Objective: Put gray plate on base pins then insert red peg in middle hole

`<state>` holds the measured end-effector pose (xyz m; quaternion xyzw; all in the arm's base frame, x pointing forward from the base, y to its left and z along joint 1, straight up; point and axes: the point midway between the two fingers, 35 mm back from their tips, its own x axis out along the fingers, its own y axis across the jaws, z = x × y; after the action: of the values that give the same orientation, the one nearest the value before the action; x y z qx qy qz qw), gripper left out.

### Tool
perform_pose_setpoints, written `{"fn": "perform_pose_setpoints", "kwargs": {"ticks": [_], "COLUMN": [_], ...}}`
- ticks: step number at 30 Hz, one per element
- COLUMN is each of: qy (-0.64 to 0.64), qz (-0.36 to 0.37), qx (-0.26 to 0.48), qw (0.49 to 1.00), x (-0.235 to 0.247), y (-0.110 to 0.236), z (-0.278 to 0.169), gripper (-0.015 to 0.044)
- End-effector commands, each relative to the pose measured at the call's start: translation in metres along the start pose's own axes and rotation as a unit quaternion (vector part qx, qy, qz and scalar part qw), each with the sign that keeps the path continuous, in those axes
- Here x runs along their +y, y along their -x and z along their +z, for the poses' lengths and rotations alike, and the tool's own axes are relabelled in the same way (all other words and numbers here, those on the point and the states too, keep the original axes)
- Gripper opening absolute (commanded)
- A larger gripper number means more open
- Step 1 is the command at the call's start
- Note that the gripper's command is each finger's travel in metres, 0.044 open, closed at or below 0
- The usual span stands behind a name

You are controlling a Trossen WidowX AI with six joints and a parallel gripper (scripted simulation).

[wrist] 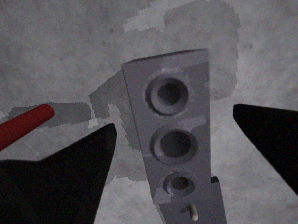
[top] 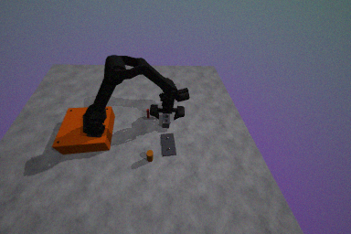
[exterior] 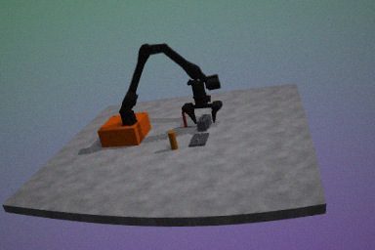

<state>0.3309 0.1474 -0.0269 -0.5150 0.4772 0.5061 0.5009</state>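
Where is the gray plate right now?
In the wrist view the gray plate lies on the table between the open gripper fingers, not held, with the red peg to its left and the base just below.

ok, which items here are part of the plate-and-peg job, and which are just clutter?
Job:
- gray plate, between the open gripper fingers, not gripped
- base with pins
- red peg

Lying about:
- orange cylinder, standing near the base

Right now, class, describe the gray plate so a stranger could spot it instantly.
Start at the orange base block under the arm, then look to the open gripper. The gray plate sits between its fingers. Alone among its neighbours, it has three round holes in a row.
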Motion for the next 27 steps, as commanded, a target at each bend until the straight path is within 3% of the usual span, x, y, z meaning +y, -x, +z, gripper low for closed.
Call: {"fn": "perform_pose_setpoints", "kwargs": {"ticks": [1,7,19,27], "qy": [-0.002,-0.002,-0.002,-0.002], "qz": [0.002,0.002,0.002,0.002], "qx": [0.003,0.003,0.003,0.003], "qw": [1.0,1.0,1.0,1.0], "x": [0.0018,0.0025,0.0025,0.0025], "y": [-0.0066,-0.0136,-0.0136,-0.0136], "z": [-0.0015,-0.0017,-0.0017,-0.0017], "gripper": [0.044,0.044,0.0125,0.0072]}}
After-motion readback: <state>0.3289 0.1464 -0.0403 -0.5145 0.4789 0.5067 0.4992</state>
